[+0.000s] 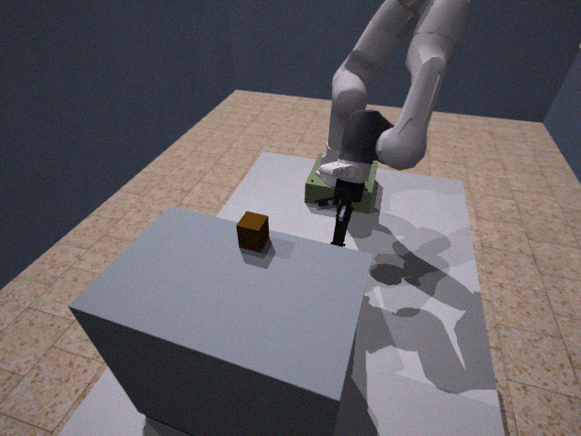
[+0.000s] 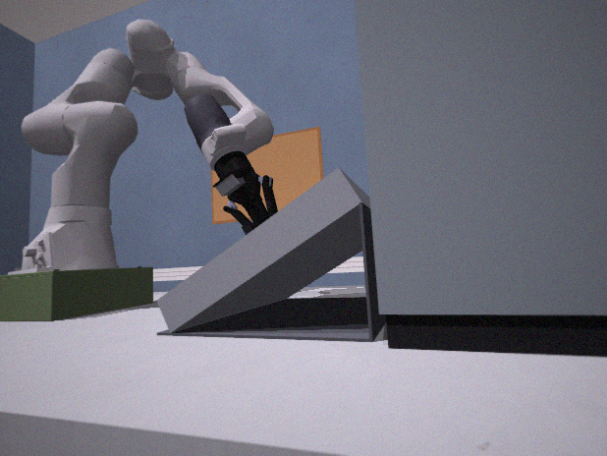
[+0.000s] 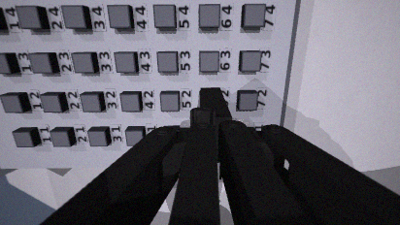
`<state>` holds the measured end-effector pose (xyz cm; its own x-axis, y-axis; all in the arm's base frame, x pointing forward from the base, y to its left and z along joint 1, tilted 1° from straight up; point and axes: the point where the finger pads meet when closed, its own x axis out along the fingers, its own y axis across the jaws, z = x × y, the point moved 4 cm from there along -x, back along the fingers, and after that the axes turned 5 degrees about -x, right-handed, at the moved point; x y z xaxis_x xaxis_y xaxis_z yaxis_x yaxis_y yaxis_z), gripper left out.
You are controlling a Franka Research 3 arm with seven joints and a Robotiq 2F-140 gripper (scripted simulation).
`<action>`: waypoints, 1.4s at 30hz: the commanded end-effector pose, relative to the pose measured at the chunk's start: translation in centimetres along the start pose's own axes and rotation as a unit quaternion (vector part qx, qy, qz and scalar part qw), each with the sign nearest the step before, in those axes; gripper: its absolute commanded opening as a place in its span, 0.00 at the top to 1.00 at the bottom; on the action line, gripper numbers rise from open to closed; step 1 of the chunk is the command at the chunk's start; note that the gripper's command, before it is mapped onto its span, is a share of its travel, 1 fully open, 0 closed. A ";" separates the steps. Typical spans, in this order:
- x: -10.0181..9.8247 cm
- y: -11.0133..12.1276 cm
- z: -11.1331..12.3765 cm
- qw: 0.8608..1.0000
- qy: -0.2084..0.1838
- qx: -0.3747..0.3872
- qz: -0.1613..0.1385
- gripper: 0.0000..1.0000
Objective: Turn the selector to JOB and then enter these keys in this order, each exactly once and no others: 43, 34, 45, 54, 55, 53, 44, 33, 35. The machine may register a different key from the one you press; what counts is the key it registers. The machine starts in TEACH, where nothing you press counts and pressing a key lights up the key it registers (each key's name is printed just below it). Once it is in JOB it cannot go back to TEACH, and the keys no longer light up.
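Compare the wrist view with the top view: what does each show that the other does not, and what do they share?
Only the wrist view shows the keypad: rows of grey keys with printed numbers, such as key 53 and key 72. Only the top view shows the brown cube on the large grey box, and the arm's green base. Both show the shut end effector.
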<state>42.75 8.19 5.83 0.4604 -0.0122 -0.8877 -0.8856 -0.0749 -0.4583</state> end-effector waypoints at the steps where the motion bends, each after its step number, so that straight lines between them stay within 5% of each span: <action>1: 0.1 0.0 0.1 1.000 -0.002 0.001 -0.001 0.90; 42: 1.1 0.0 0.1 1.000 -0.002 0.001 -0.001 0.90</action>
<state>43.22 8.10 4.96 0.4608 -0.0145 -0.8874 -0.8856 -0.0729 -0.4587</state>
